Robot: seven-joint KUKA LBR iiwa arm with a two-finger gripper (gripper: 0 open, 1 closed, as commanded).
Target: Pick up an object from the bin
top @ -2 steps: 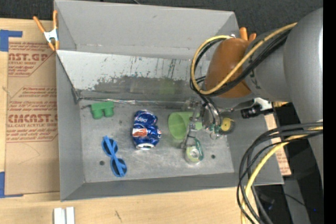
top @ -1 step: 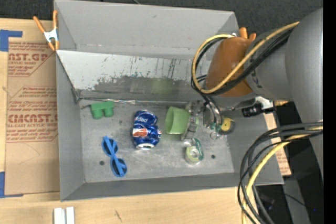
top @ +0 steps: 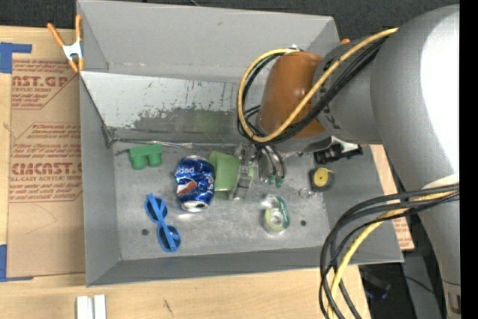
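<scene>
Gripper point(top: 256, 174) is low over the bin point(top: 97, 183) floor, just past centre toward 1 o'clock, under the orange wrist cover. Its opening: cannot tell, since cables and cover crowd the tip. Nothing is seen held.

Nearest thing: pale green block point(top: 223, 170), just beside the gripper at its 9 o'clock, possibly touching. Judged the likely target, not certain.

Doing the step well, as I read it:
- Centre over the block before closing. The gripper now sits off the block's right edge, so a close here may only clip a corner.
- Grip across the narrow sides.
- Mind the crushed blue can point(top: 195, 184), which lies against the block's far side at 8 o'clock. A sideways nudge would shove both.
- Lift straight up, clear of the back wall.

Count, one of each, six in all:
- pale green block
- crushed blue can
- dark green piece point(top: 145, 157), well off at 9 o'clock
- blue toy glasses point(top: 162, 223), at 8 o'clock, well apart
- clear ring point(top: 275, 217), near at 5 o'clock
- small yellow disc point(top: 321, 177), at 3 o'clock
</scene>
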